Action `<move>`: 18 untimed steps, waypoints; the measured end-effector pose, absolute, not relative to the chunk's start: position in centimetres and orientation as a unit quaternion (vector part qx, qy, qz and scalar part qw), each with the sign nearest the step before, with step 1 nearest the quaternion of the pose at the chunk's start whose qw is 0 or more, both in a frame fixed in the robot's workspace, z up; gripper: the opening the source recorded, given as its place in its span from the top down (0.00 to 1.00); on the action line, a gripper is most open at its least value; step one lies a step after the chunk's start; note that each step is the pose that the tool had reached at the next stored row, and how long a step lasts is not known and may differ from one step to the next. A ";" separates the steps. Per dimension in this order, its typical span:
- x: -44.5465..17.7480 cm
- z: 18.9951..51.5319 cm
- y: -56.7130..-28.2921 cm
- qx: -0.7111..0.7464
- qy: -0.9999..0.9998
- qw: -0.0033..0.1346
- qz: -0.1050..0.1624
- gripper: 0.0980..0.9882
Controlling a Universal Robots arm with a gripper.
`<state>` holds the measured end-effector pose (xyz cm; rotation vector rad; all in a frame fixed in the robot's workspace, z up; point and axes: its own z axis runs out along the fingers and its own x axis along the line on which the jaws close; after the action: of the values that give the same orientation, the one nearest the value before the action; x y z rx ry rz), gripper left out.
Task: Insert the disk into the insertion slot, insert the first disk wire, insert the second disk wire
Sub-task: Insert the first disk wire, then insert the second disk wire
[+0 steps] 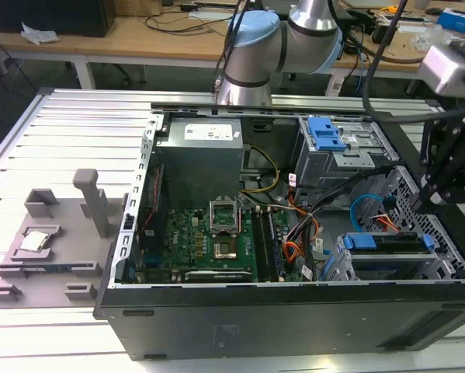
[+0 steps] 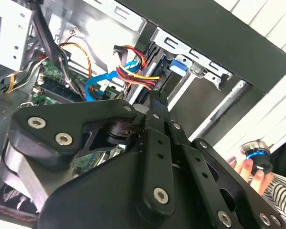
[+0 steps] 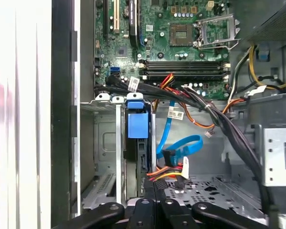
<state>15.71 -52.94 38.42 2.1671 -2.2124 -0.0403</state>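
Hovering over the case's [image 1: 255, 326] front corner, the pincer [image 3: 155, 191], fingers together, sits just beside the wires [image 3: 167, 172]; the disk [image 3: 135, 125] lies in the slot [image 1: 442, 268].

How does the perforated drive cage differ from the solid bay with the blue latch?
The drive cage has perforated walls; the solid bay has mostly plain ones. The cage holds the disk in its blue carrier; the bay carries a blue latch on top. Both are grey metal.
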 end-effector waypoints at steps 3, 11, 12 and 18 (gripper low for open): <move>15.7 39.2 -52.9 0.700 -0.714 0.022 -0.013 0.99; 15.7 39.3 -52.9 0.700 -0.714 0.022 -0.013 0.99; 15.7 39.3 -52.9 0.700 -0.714 0.022 -0.013 0.99; 15.7 39.4 -52.9 0.700 -0.714 0.022 -0.013 0.98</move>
<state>15.71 -52.94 39.35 2.1672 -2.2124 -0.0405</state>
